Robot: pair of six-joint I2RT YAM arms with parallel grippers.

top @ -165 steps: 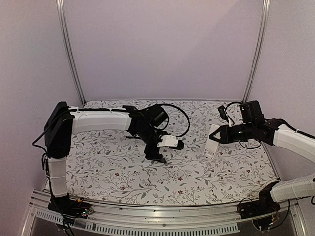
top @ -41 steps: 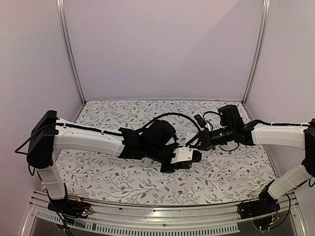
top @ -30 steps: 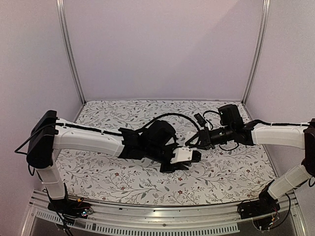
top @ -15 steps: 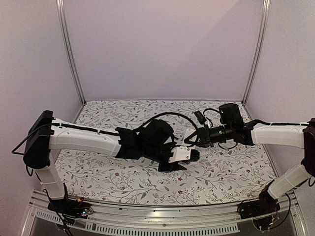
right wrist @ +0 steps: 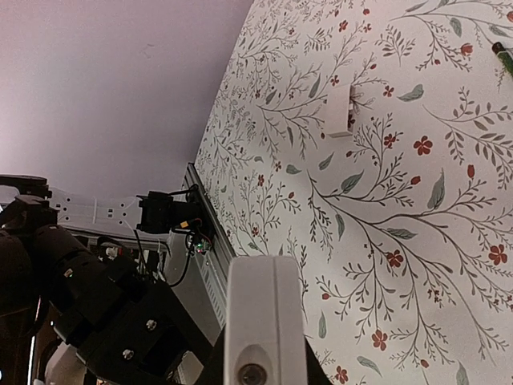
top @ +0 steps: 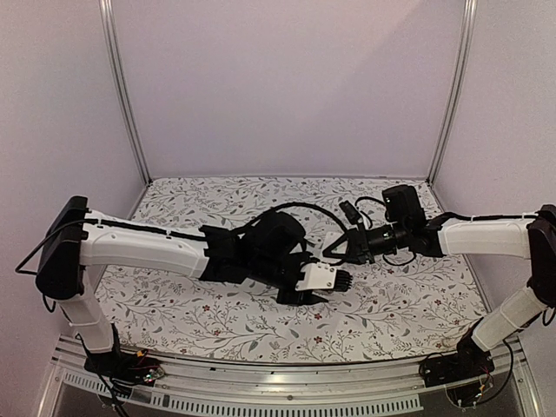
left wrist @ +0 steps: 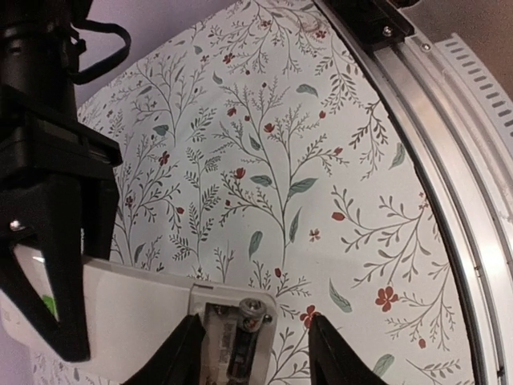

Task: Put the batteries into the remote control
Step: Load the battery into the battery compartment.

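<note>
My right gripper [right wrist: 264,365] is shut on the white remote control [right wrist: 260,305] and holds it above the mat; in this view I see it end-on. In the left wrist view the remote control [left wrist: 136,309] comes in from the lower left with its back up. Its open compartment has one dark battery [left wrist: 239,345] lying in it. My left gripper [left wrist: 255,341] is open, one finger on each side of that compartment end, not touching it. In the top view the two grippers meet at mid-table, the left [top: 334,282] just in front of the right [top: 334,252]. A thin dark stick [right wrist: 503,52], perhaps the second battery, lies on the mat.
A small plain white cover plate [right wrist: 341,108] lies flat on the flowered mat [top: 217,321]. The aluminium rail [left wrist: 449,120] runs along the near table edge. Purple walls and two metal posts close off the back and sides.
Since 5.5 s ago, the right gripper has carried the remote from the right side to mid-table and the left gripper has come to meet it. Over the last second both drifted slightly left.
</note>
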